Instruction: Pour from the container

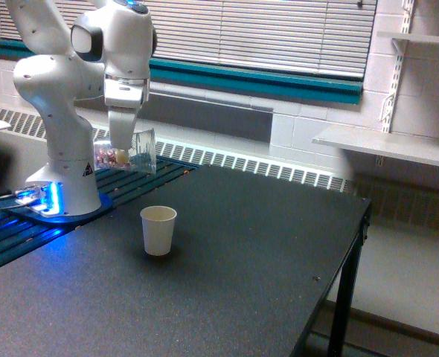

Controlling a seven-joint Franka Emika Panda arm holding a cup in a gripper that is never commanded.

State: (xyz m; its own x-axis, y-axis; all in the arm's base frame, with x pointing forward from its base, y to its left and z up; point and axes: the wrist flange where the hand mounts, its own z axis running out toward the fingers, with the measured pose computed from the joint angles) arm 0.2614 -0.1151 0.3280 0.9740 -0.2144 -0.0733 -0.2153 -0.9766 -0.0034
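Observation:
The container (130,152) is a clear plastic cup lying nearly on its side in the air, rim toward the exterior view's right, with reddish-brown and pale bits gathered at its base end. My gripper (120,143) is shut on it from above, its fingers clamped around the cup's middle. Below and to the right, a small white paper cup (158,230) stands upright on the dark table (227,282). The container hangs above and to the left of the paper cup, not over its mouth.
The arm's white base (67,186) with a blue glowing light sits at the table's left end, on a slatted dark surface. The table's right edge drops off near a black leg (346,297). A radiator and window blinds run along the back wall.

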